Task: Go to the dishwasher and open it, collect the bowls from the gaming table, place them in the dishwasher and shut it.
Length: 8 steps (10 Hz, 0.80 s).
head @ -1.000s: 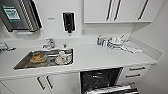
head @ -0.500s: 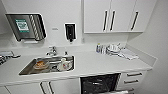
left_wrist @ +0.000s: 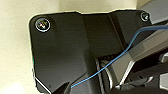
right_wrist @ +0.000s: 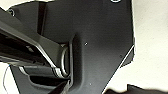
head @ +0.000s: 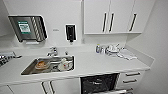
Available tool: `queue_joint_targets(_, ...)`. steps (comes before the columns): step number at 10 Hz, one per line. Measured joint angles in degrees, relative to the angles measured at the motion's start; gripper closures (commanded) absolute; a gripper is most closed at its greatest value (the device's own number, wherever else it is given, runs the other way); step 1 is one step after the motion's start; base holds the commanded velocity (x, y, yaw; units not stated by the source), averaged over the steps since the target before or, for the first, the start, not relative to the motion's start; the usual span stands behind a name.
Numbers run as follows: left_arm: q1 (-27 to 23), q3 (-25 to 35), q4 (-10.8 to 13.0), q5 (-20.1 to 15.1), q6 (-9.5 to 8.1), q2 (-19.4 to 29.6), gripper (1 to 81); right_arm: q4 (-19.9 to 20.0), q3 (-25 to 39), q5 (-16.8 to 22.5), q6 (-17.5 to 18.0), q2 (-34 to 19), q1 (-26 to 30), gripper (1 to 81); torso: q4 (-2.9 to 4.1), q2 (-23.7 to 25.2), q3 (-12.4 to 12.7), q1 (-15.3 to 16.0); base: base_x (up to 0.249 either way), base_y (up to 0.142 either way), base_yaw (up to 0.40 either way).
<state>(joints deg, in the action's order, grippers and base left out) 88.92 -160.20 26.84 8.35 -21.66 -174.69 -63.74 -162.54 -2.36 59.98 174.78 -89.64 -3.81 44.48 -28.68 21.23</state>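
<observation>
White tabletop (head: 105,65) spans kitchen wall; sink (head: 48,65) set in, holding orange bowl (head: 40,65) and white dishes. Dishwasher (head: 98,83) below tabletop, door open, dark racks exposed, likely ready for loading. Hand state: cannot tell, either arm.

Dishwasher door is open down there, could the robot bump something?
Maybe. The dishwasher under the counter looks open, its door hanging low where the base might hit it. The drawers sit right beside it and could get knocked. The sink already holds dishes, which a swinging arm might hit.
</observation>
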Motion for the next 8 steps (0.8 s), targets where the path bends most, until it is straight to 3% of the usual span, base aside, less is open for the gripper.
queue_joint_targets(5,-0.11,0.00,0.00,-0.11,0.09,-0.73,1.0,-0.01,0.00,0.05,-0.02,0.00,0.59,1.0,0.00,-10.20,0.39,-6.58,0.000,0.000,0.000)
queue_joint_targets(8,-0.26,-0.02,0.00,-0.04,0.20,-0.72,1.0,-0.01,0.05,-0.02,-0.02,0.00,0.48,1.0,0.00,-15.87,4.52,-10.27,0.000,0.000,0.000)
